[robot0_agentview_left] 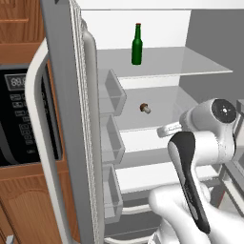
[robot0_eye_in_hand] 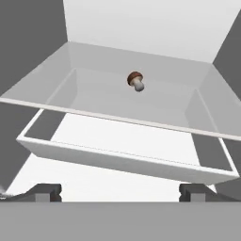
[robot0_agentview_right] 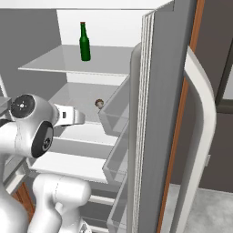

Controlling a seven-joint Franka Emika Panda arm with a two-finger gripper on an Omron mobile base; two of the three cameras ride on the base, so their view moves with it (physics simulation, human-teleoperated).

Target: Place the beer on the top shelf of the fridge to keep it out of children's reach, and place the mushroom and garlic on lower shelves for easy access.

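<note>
Now I am seeing the beer (robot0_agentview_left: 137, 45) standing upright on the top shelf (robot0_agentview_left: 200, 64) of the fridge (robot0_agentview_right: 157, 59). The mushroom (robot0_eye_in_hand: 135, 81) is lying on its side on the shelf just below, near its middle. My gripper (robot0_eye_in_hand: 120, 192) is hanging in front of that shelf, fingers spread wide and gripping nothing.

The scene is evenly and brightly lit; no glare or hard shadows are cast, though edges are rendered slightly soft.
</note>
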